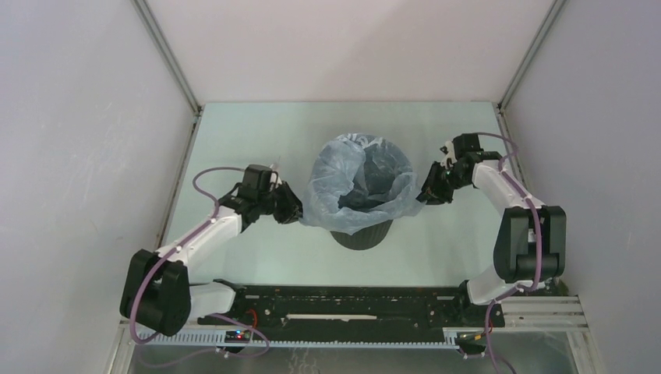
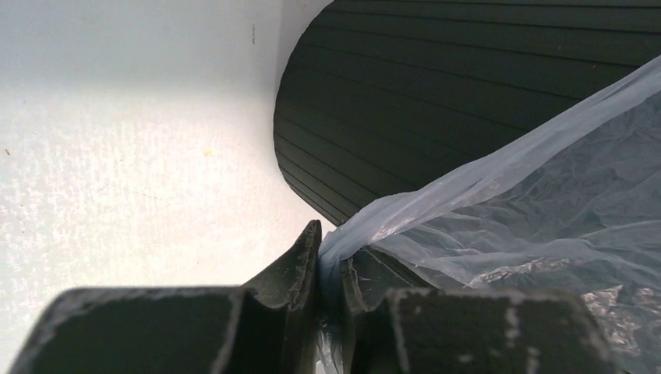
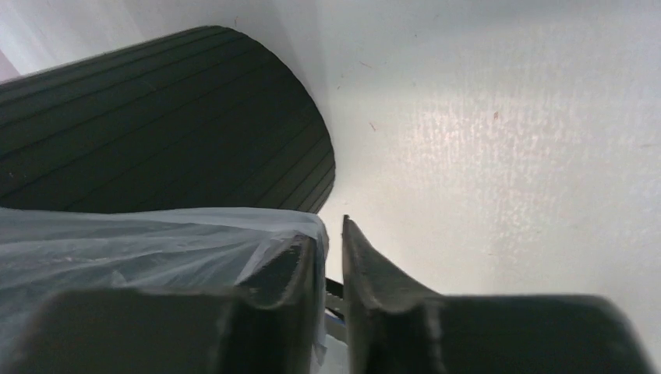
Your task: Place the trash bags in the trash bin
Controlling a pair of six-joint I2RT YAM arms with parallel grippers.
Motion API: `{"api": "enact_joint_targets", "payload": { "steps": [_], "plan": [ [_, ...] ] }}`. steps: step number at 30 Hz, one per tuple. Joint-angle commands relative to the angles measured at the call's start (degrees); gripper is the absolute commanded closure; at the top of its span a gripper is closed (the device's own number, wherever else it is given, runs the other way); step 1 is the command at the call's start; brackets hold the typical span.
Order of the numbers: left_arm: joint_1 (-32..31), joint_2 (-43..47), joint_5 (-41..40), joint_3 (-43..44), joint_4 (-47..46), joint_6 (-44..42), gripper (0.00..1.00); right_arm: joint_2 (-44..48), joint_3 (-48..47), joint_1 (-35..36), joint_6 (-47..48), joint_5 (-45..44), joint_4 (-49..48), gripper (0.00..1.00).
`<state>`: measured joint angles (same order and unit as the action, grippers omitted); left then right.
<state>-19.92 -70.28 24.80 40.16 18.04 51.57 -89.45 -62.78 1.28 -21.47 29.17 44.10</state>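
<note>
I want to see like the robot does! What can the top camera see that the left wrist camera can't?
Only the top view shows the right end effector and the whole trash bag, its open mouth draped over the rim of the trash bin. Only the left wrist view shows, close up, the left end effector pinching the bag's edge. Both views show the pale blue bag, the black bin and the table.
</note>
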Motion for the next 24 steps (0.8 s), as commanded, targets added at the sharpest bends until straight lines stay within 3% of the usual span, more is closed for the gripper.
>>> {"api": "enact_joint_targets", "payload": {
  "steps": [1, 4, 8, 12, 15, 19, 24],
  "plan": [
    [-0.2, 2.3, -2.0, 2.1, -1.0, -0.5, 0.8, 5.5, -2.6, 0.3, 0.6, -1.2, 1.8, 0.64],
    [-0.2, 4.0, -2.0, 3.4, 0.4, -1.0, 0.71, 10.3, -7.0, -0.1, 1.1, -5.6, 7.4, 0.42],
    [-0.2, 6.2, -2.0, 3.3, 1.7, -1.5, 0.64, 15.8, -13.8, -2.7, 1.5, -11.9, 13.8, 0.3],
    [-0.2, 7.3, -1.1, 1.6, 1.2, -0.7, 0.62, 17.9, -24.7, -2.1, 3.9, -16.9, 18.0, 0.29],
    [-0.2, 7.3, -0.2, 0.4, 0.1, -0.4, 0.61, 17.7, -32.5, 3.4, 5.1, -20.9, 18.4, 0.29],
    [-0.2, 7.5, 0.0, -0.1, -0.3, -0.4, 0.61, 13.8, -42.2, 16.4, 4.6, -24.6, 18.7, 0.32],
    [-0.2, 7.3, 0.3, 0.1, -0.5, -0.3, 0.61, 9.2, -40.1, 33.2, 0.8, -26.7, 13.7, 0.43]
  ]
}}
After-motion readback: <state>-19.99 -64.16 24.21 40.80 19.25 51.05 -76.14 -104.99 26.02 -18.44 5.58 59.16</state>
